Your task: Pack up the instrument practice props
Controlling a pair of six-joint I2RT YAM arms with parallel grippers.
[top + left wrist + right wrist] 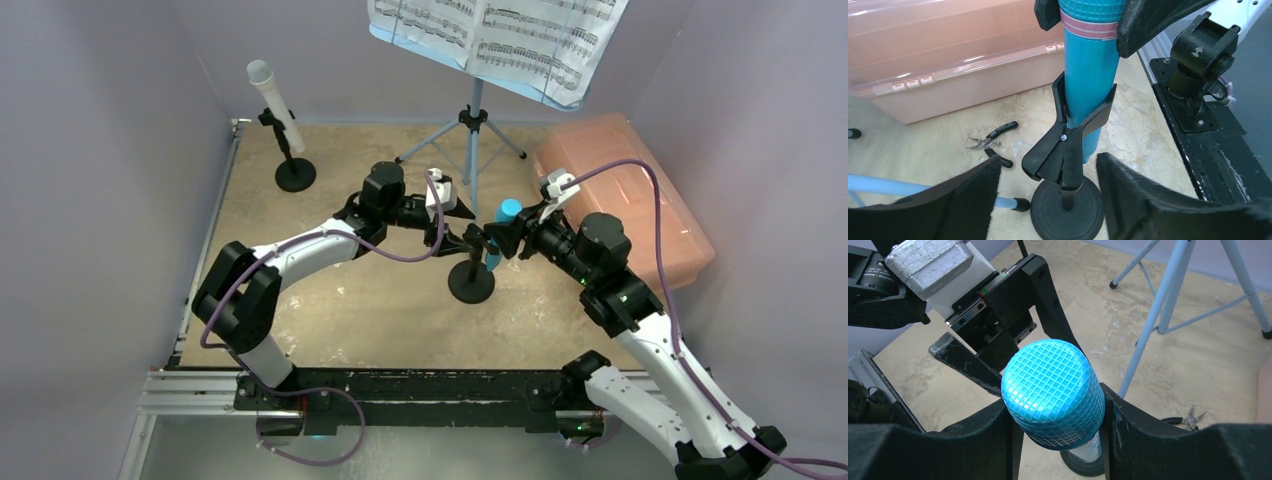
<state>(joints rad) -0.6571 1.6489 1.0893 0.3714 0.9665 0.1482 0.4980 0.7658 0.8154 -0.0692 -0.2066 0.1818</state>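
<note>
Mid-table, the right claw (514, 240) is clamped on the head of the blue mic (1053, 385), which stands upright in its holder (1068, 212). The left claw (1048, 170) gapes wide, fingers either side of that holder's clip, apart from it. The white mic (275, 105) sits far left, the rack (472, 135) far centre and the box (625, 190) right.

Left claw (1048, 161) agape (right claw (1054, 421) clamped)

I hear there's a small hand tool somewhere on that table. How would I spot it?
Find the pink translucent plastic box at the right of the tan tabletop. Beside its long wall lie small black-handled pliers, flat near a light-blue tripod leg: the only metal hand tool there.
</note>
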